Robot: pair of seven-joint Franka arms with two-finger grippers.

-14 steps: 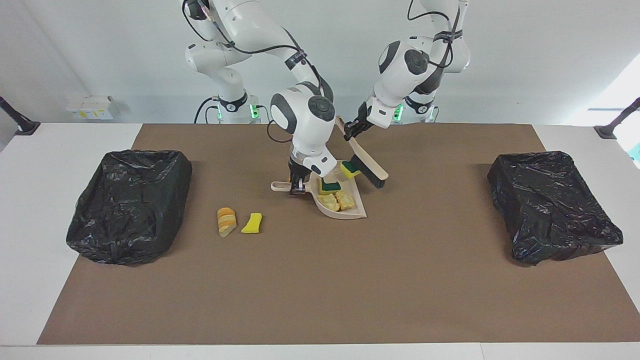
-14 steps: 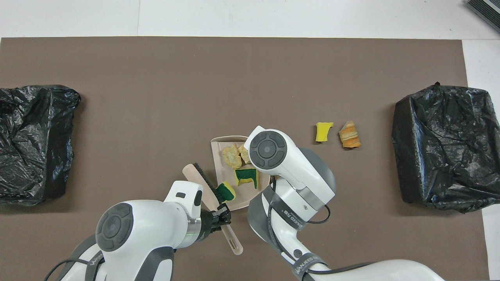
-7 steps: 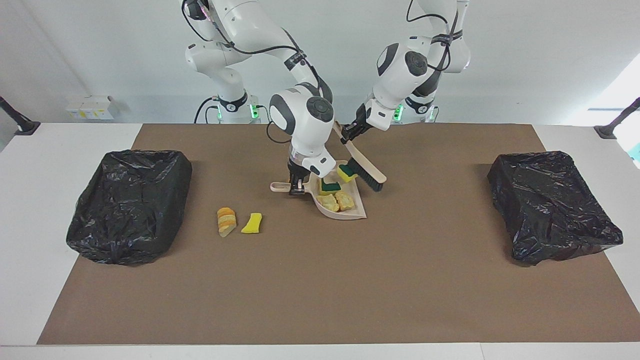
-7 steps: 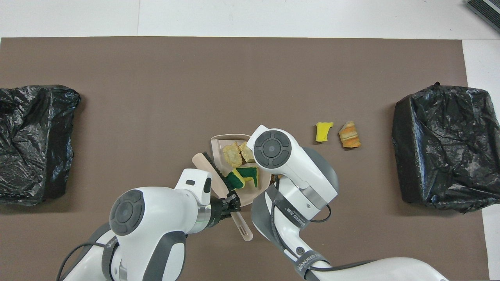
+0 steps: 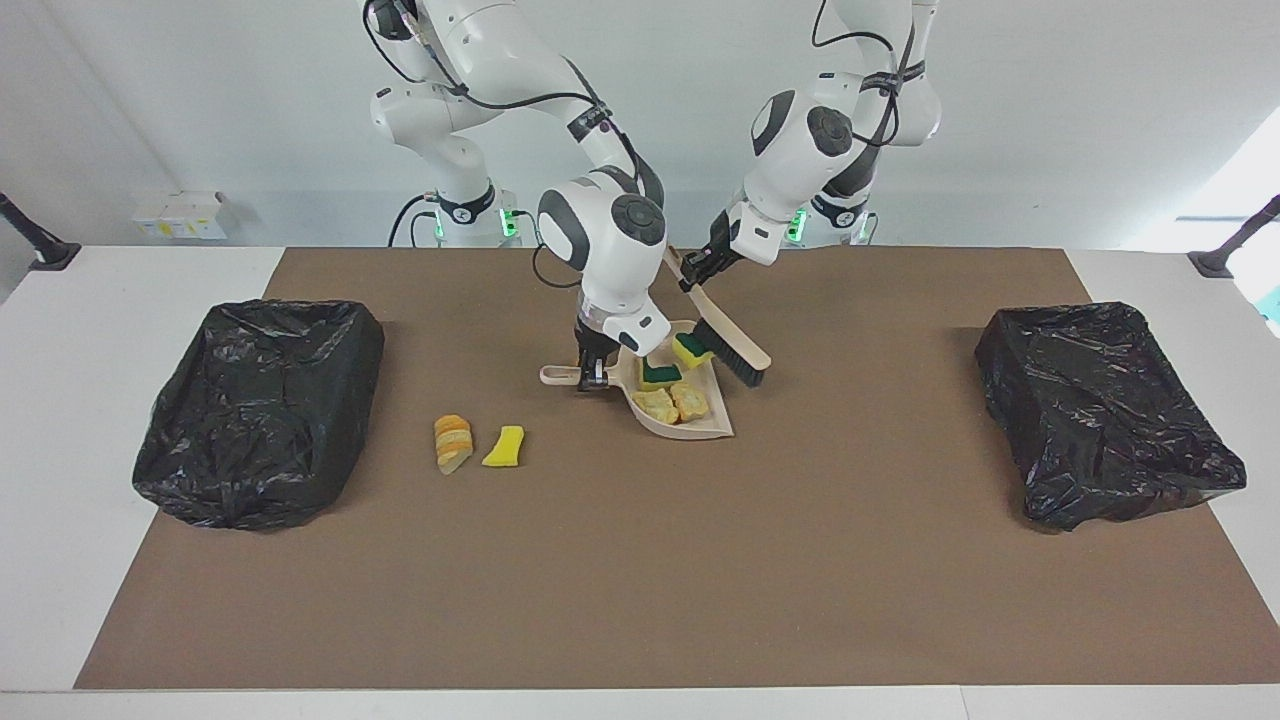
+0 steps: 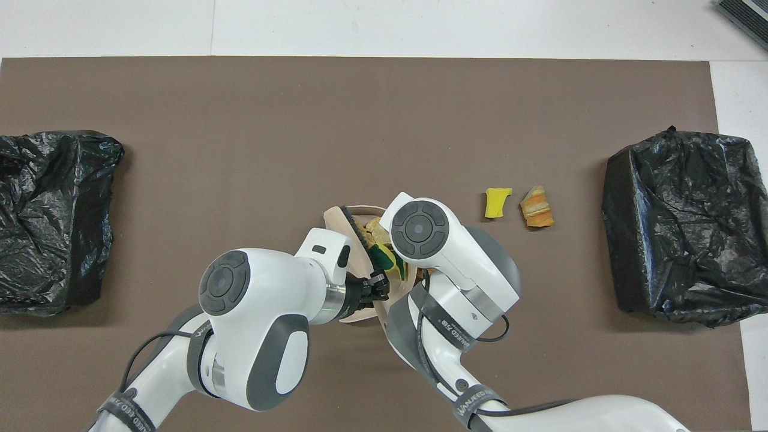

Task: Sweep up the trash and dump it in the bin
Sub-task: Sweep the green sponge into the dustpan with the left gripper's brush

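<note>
Sweeping step: left gripper [image 5: 697, 274] fingers clamp the brush [image 5: 727, 345], nudging a sponge bit [image 5: 690, 349] into the dustpan [image 5: 700, 425] (right gripper [image 5: 594, 372] clamps its handle); next, two loose scraps [image 5: 478, 445] near the bin [image 5: 260, 408]

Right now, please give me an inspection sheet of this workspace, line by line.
Surface: brown mat on white table.
Job's things: dustpan holding scraps; brush pressing a sponge bit at its rim; bread chunk and yellow foam piece loose on the mat.
Clutter: nothing seen.
Grippers: left pincer shut on brush; right pincer shut on dustpan handle.
Cables: black, along the arms.
Surroundings: two black-bagged bins.
</note>
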